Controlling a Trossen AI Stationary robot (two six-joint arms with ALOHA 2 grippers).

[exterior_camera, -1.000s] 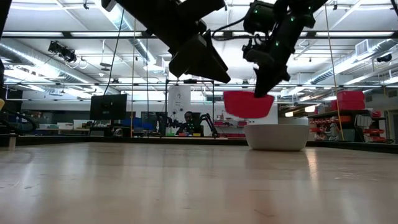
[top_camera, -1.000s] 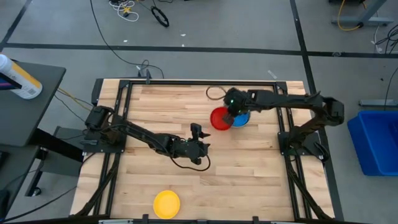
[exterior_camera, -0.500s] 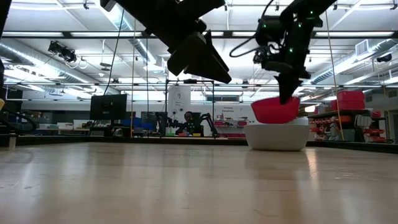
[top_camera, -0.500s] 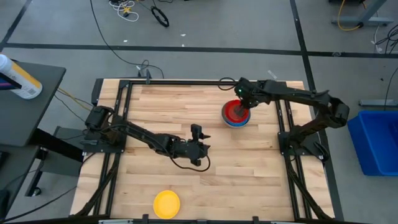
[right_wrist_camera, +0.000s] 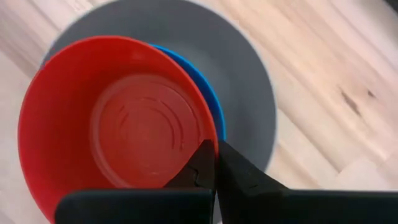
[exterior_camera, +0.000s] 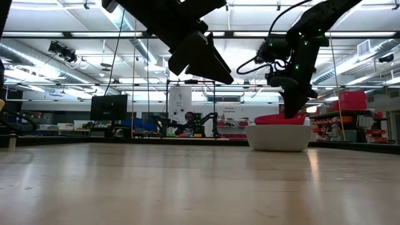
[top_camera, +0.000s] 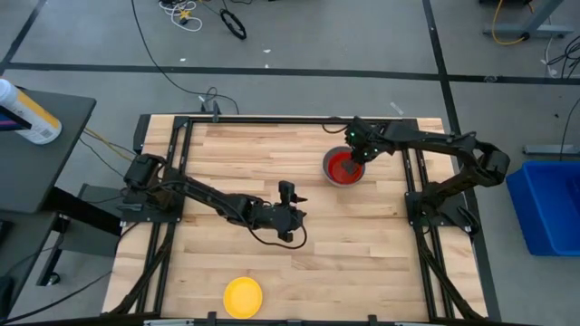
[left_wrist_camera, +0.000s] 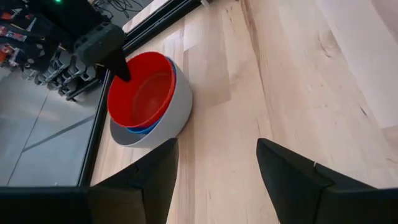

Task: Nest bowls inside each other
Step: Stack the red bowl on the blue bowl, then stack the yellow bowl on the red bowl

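The red bowl (top_camera: pixel 343 167) sits inside a blue bowl (left_wrist_camera: pixel 144 129), which sits inside the grey bowl (exterior_camera: pixel 278 137) at the table's far right. My right gripper (right_wrist_camera: pixel 216 162) is over the stack's far right side, shut on the red bowl. Only the red bowl's rim (exterior_camera: pixel 279 119) shows above the grey one in the low view. A yellow bowl (top_camera: pixel 243 296) rests on its base at the near edge. My left gripper (left_wrist_camera: pixel 217 168) hovers open over the middle of the table, pointing toward the stack, nothing between its fingers. My right gripper pinches the red bowl's rim (right_wrist_camera: pixel 208 138) on its far right side, one finger (right_wrist_camera: pixel 200 167) inside the bowl and one (right_wrist_camera: pixel 242 174) outside. The fingers come steeply from above. The bowl sits low in the blue bowl, a little off centre.
Black frame rails (top_camera: pixel 412 172) run along the table's right side close to the stack, and more rails border the left and far edges. Bare wood lies between the stack and the yellow bowl. A blue bin (top_camera: pixel 551 204) stands on the floor right of the table.
My right gripper has carried the red bowl toward the table's right edge and down. The bowl hung clear, left of and above the stack; now it has sunk into the blue bowl, with only its rim above the grey one.
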